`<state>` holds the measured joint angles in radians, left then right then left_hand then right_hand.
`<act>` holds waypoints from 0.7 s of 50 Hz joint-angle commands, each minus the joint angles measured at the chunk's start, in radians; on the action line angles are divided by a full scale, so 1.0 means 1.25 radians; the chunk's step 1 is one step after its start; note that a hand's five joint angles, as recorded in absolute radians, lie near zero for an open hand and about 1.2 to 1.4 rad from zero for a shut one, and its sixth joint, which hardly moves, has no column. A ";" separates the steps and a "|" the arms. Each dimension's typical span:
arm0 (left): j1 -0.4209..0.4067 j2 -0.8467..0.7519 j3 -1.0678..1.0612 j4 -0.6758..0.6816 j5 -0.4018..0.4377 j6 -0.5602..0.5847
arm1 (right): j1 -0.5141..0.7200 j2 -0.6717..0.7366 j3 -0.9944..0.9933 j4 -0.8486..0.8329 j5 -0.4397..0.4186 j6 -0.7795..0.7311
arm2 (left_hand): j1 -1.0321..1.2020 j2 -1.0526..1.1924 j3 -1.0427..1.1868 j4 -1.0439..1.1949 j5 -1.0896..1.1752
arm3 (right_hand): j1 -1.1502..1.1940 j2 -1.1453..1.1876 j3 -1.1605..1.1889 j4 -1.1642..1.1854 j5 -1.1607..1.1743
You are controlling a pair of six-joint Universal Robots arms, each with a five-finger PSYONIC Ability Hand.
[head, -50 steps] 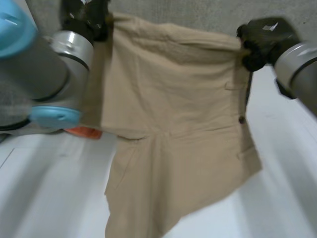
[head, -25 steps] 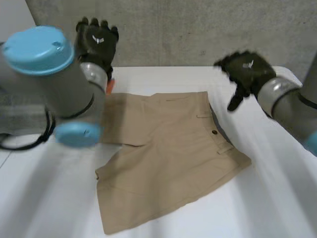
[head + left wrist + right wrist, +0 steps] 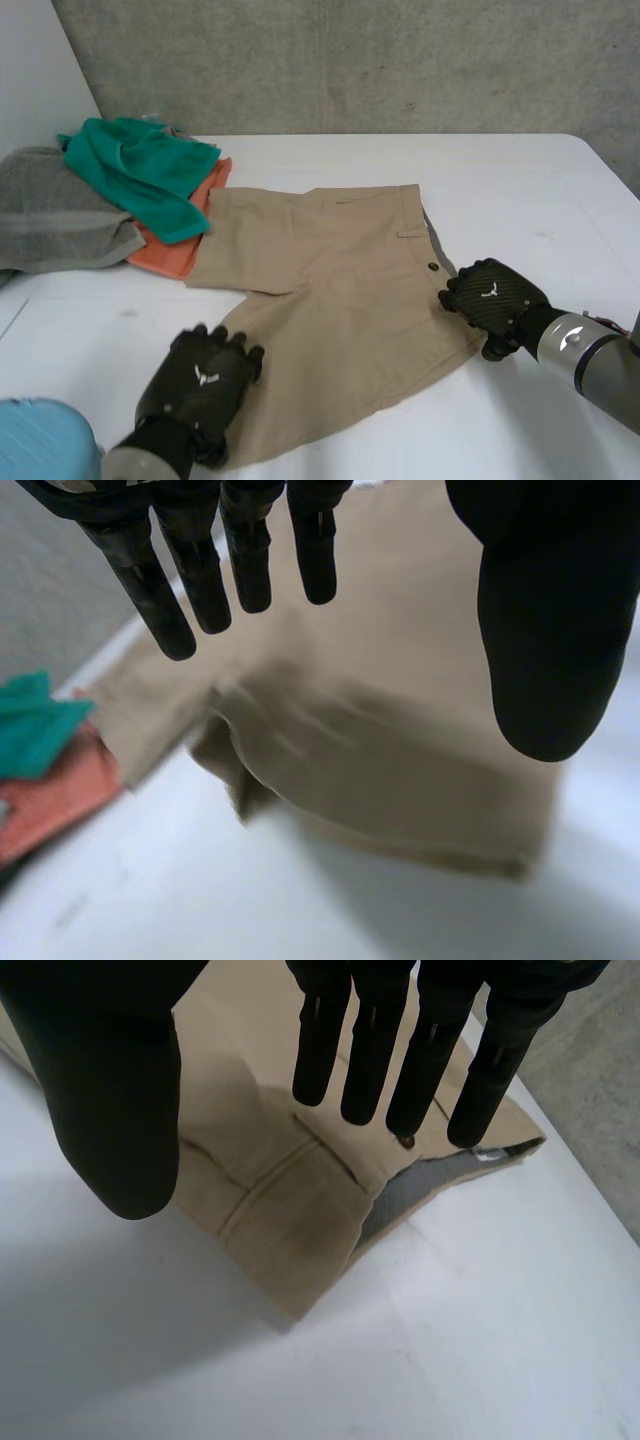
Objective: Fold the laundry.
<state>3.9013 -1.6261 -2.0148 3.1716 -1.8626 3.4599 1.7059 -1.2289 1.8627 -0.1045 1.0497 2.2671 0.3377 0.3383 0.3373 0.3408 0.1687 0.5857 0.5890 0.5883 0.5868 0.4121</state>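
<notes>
both hands are at the near side of the tan shorts point(image 3: 340, 290), which lie flat across the middle of the white table point(image 3: 520, 190), waistband toward the right edge, legs toward the left.

step in hand, prob: take the near half & fold it over the far half, leg onto leg. to do it well:
- pinch both layers at each end, not just the top one.
- lift both ends together w/ the cloth taut btwn them.
- lay the near waistband end on the far end & hem on hem, then smooth.
- flatten the ripple point(image 3: 250, 750) by the near leg's hem beforehand, or it gets folded in.
- watch the far leg. it lies right against the orange cloth point(image 3: 170, 250) of the pile at the far-left corner, w/ a green cloth point(image 3: 140, 165) & grey towel point(image 3: 50, 215), so don't drag those along.

left hand point(image 3: 200, 385): over the near leg's hem, fingers point(image 3: 160, 590) straight, thumb wide apart, holding nothing. can't tell if it touches the cloth.

right hand point(image 3: 490, 298): at the near end of the waistband point(image 3: 290, 1210), close by the button point(image 3: 432, 266). it's also straight & splayed, thumb point(image 3: 110, 1090) set wide, nothing gripped. grey lining point(image 3: 410, 1195) shows where the front gapes.
</notes>
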 commanded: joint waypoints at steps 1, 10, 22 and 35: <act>-0.011 -0.005 -0.049 0.009 0.008 -0.018 | -0.001 0.064 -0.009 -0.058 0.006 0.000 | 0.046 0.046 0.047 0.044 0.042 | 0.177 0.174 0.175 0.176 0.176; -0.006 -0.022 -0.068 0.070 0.015 -0.010 | -0.003 0.073 -0.019 -0.066 0.016 0.007 | 0.201 0.201 0.201 0.199 0.197 | 0.648 0.646 0.646 0.648 0.648; -0.006 -0.070 -0.061 0.091 0.017 -0.009 | 0.002 0.069 -0.013 -0.061 0.054 0.020 | 0.330 0.330 0.331 0.328 0.326 | 0.648 0.646 0.646 0.648 0.648; -0.011 -0.114 -0.042 0.093 0.017 -0.008 | 0.000 0.066 -0.014 -0.062 0.066 0.020 | 0.302 0.302 0.303 0.300 0.298 | 0.648 0.646 0.646 0.648 0.648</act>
<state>3.8884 -1.7605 -2.0792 3.2870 -1.8408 3.4499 1.7070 -1.1451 1.8452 -0.1813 1.1317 2.2922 0.6375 0.6389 0.6405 0.6303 0.4576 1.0132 1.1557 1.1811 1.1949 0.9975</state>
